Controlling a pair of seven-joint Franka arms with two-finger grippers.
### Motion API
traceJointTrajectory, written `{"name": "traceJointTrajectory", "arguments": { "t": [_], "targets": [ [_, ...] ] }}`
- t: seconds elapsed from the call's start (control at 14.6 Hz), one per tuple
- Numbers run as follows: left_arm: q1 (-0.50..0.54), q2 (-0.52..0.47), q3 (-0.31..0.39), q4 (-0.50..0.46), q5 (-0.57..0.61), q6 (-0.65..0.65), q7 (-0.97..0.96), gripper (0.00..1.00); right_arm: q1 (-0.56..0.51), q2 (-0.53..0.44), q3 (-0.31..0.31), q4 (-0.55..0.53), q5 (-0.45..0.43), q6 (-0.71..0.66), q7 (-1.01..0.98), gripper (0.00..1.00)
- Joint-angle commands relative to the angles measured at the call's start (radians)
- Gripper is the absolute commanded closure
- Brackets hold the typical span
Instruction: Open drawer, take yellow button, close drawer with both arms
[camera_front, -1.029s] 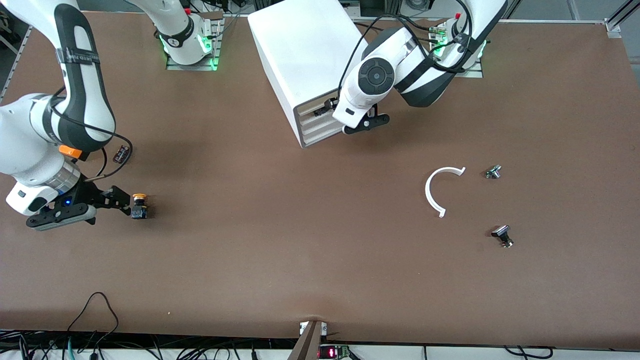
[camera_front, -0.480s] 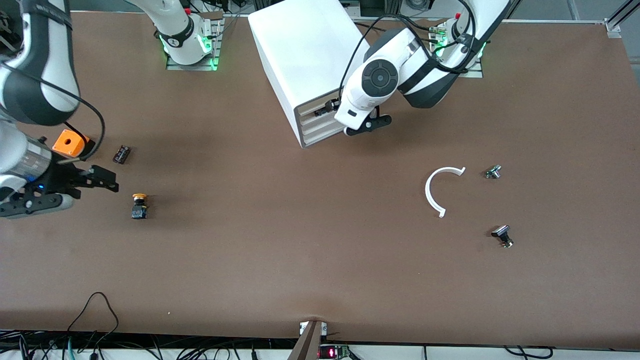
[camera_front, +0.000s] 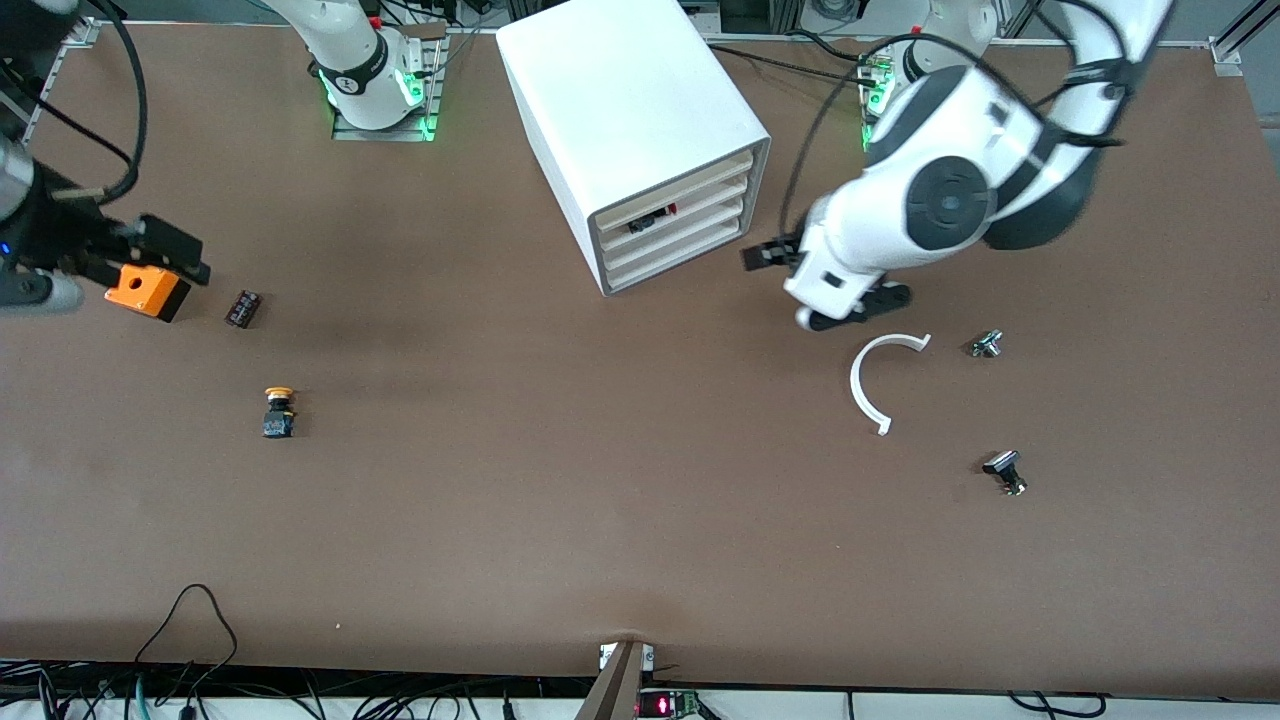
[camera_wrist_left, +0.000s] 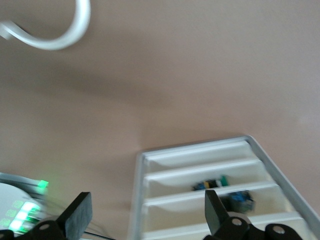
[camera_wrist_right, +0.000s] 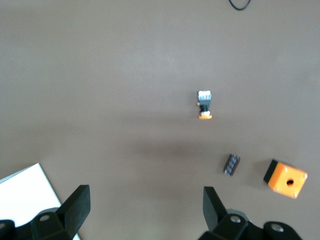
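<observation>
Button out on the table, drawer shut, both arms backing clear.

The button (camera_front: 279, 412) sits alone on the table toward the right arm's end, nearer the front camera than the orange box (camera_front: 147, 290) and the small black block (camera_front: 243, 308). The top drawer (camera_front: 672, 190) looks flush in the cabinet (camera_front: 620, 105). The right gripper (camera_front: 150, 255) hangs spread and empty over the orange box; the left gripper (camera_front: 800, 280) hangs spread and empty beside the cabinet, above the white curved piece (camera_front: 875, 375). By my judgement only the retreat remains: lift straight away, brushing neither cabinet nor loose parts.
</observation>
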Motion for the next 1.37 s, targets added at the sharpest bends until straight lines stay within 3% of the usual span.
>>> {"name": "traceJointTrajectory", "arguments": {
  "t": [0.0,0.34,0.48,0.69,0.96,1.3],
  "targets": [
    [0.035,-0.002,-0.008,0.116,0.135,-0.122,0.161,0.01,-0.043,-0.067,0.037,-0.01,-0.013,-0.053,0.043,0.0],
    [0.213,-0.009,-0.01,0.19,0.161,-0.173,0.502,0.01,-0.043,-0.122,0.035,-0.043,-0.016,-0.082,0.056,0.0],
    [0.246,-0.036,0.006,0.19,0.164,-0.176,0.657,0.01,-0.043,-0.16,0.03,-0.12,-0.022,-0.006,0.06,0.0],
    [0.254,-0.053,0.032,0.223,0.21,-0.246,0.714,0.01,-0.043,-0.231,0.029,-0.252,-0.031,0.068,0.074,0.0],
    [0.079,-0.168,0.321,0.143,0.136,-0.168,0.872,0.01,-0.069,-0.236,0.041,-0.258,-0.036,0.07,0.074,0.0],
    [-0.169,-0.384,0.672,-0.173,0.005,0.154,0.887,0.01,-0.068,-0.23,0.052,-0.247,-0.033,0.065,0.075,0.0]
  ]
}}
